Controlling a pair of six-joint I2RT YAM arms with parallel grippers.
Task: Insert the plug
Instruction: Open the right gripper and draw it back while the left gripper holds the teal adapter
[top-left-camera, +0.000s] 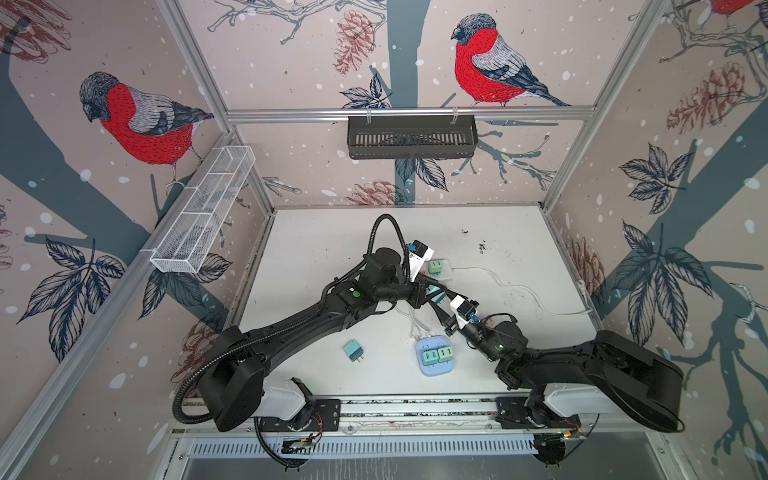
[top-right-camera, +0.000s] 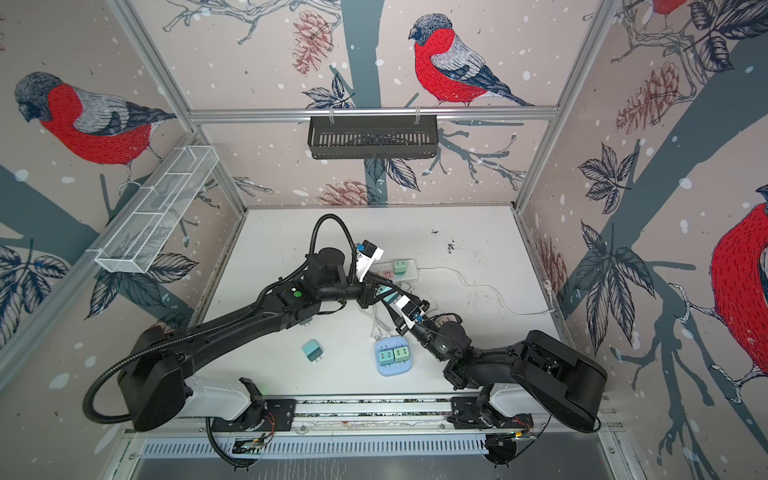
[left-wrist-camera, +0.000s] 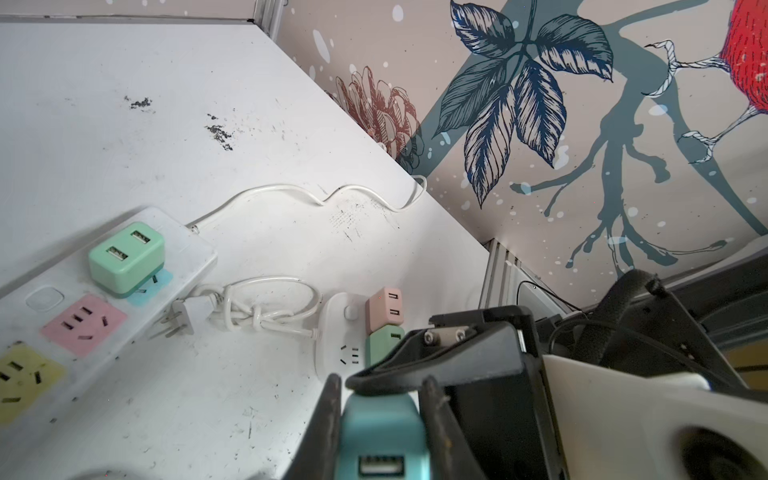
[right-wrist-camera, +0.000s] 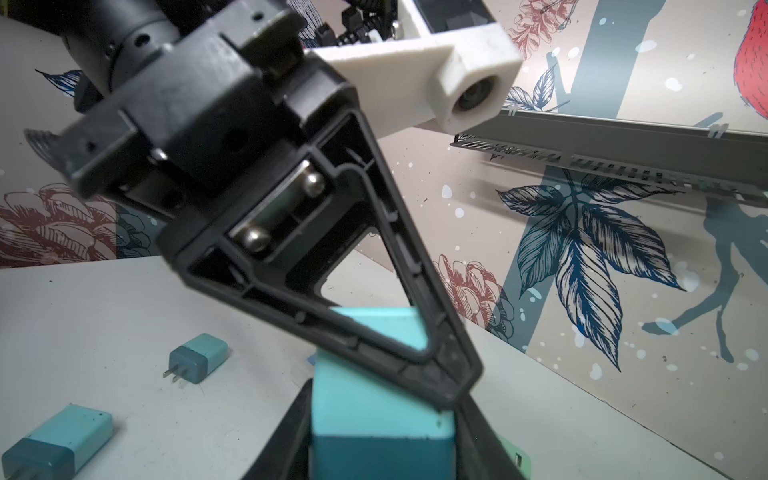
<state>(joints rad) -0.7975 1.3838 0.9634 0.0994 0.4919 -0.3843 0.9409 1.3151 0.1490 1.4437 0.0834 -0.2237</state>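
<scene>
A teal plug (left-wrist-camera: 384, 432) (right-wrist-camera: 374, 411) hangs above the table, and both grippers hold it at once. My left gripper (left-wrist-camera: 380, 395) is shut on its light end, the USB port facing the left wrist camera. My right gripper (right-wrist-camera: 384, 401) is shut on the plug from the opposite side, the dark end nearest its camera. In both top views the grippers meet at the plug (top-left-camera: 434, 291) (top-right-camera: 388, 294), just in front of the white power strip (top-left-camera: 446, 272) (left-wrist-camera: 189, 259). The strip has a green adapter (left-wrist-camera: 126, 259) plugged in, plus pink (left-wrist-camera: 83, 324) and yellow (left-wrist-camera: 25, 374) sockets. The plug's prongs are hidden.
A small rounded strip (top-left-camera: 436, 368) with two adapters lies near the front, its knotted cord (left-wrist-camera: 257, 309) beside it. A loose teal plug (top-left-camera: 353, 350) (right-wrist-camera: 197, 357) lies on the table, with another (right-wrist-camera: 54, 440) nearby. The white strip's cable (top-left-camera: 519, 291) trails right.
</scene>
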